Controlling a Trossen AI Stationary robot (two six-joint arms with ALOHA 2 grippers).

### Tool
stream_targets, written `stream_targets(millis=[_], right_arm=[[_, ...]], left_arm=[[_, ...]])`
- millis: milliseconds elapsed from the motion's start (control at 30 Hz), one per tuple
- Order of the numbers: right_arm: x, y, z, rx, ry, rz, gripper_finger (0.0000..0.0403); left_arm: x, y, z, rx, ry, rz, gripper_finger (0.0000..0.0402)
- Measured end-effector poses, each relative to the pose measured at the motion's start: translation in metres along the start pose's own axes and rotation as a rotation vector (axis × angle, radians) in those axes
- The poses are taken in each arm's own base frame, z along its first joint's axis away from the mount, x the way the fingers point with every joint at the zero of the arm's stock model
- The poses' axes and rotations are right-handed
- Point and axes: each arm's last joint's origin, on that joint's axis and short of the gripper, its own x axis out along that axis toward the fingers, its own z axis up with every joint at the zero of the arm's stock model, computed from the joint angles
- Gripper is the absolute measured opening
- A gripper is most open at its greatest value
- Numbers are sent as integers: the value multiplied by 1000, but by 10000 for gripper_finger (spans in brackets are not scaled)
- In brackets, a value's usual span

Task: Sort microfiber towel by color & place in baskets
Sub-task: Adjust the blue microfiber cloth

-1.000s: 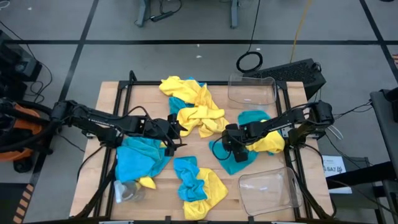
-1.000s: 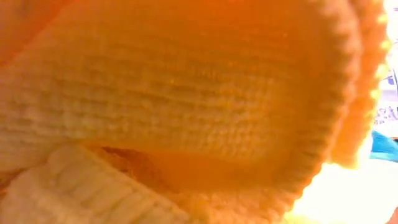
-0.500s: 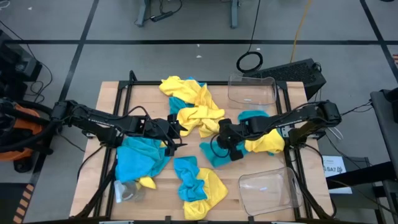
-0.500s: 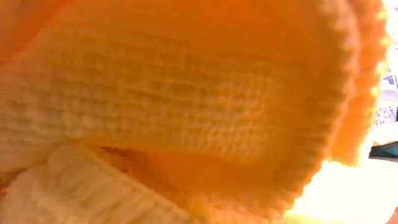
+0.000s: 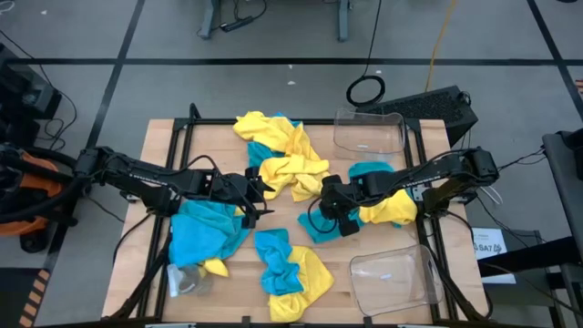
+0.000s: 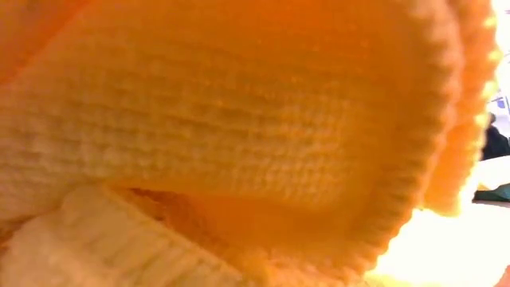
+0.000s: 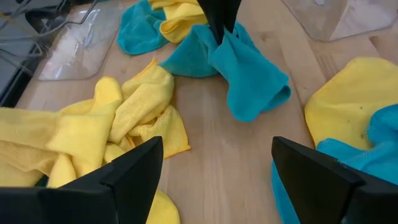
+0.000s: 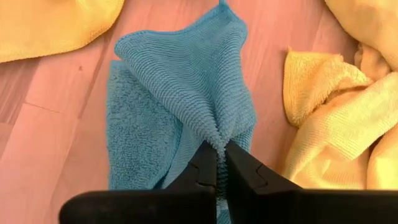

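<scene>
Yellow and turquoise microfiber towels lie scattered on the wooden table (image 5: 282, 219). A mixed pile (image 5: 278, 150) sits at the far middle. One turquoise towel (image 5: 205, 232) lies near left, and a turquoise and yellow pair (image 5: 291, 269) at the near middle. My right gripper (image 5: 330, 202) is shut on a turquoise towel (image 8: 180, 93) right of centre, beside a yellow towel (image 5: 392, 210). My left gripper (image 5: 260, 196) hovers open left of centre, touching nothing. Two clear baskets stand on the right side, one far (image 5: 369, 132) and one near (image 5: 393, 281). My right gripper pinches a gathered fold (image 8: 214, 140) of the turquoise towel between its two fingers, coming from above and slanting toward the table's left. The cloth rises to a peak (image 7: 222, 43) at the fingers, and its lower part (image 7: 255, 93) spreads on the table.
A small clear round object (image 5: 187, 278) lies at the near left corner. A yellow cloth (image 6: 239, 135) covers almost the whole low view. A dark metal frame (image 5: 178, 137) runs along the table's sides. Bare wood (image 5: 273, 214) shows at the centre between the grippers.
My right gripper has moved a short way toward the table's left, closing and rising. It has lifted a fold of the turquoise towel with it, the rest still on the table beside the yellow towel on the right. The left arm has kept still.
</scene>
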Motion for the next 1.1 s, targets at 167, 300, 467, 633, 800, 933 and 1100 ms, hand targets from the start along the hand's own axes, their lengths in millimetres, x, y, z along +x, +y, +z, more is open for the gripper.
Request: stream_targets(millis=[167, 300, 467, 633, 800, 933, 1100], right_arm=[[0, 0, 0, -35, 2, 0, 0], [0, 0, 0, -55, 1, 0, 0], [0, 0, 1, -72, -7, -2, 0], [0, 0, 1, -83, -12, -4, 0], [0, 0, 1, -83, -13, -4, 0], [0, 0, 1, -83, -13, -4, 0], [0, 0, 1, -83, -13, -4, 0]], left_arm=[[0, 0, 0, -56, -1, 0, 308], [0, 0, 0, -56, -2, 0, 308], [0, 0, 0, -56, -2, 0, 308], [0, 0, 0, -57, -2, 0, 308], [0, 0, 0, -58, -2, 0, 308], [0, 0, 0, -59, -2, 0, 308], [0, 0, 0, -59, -2, 0, 308]])
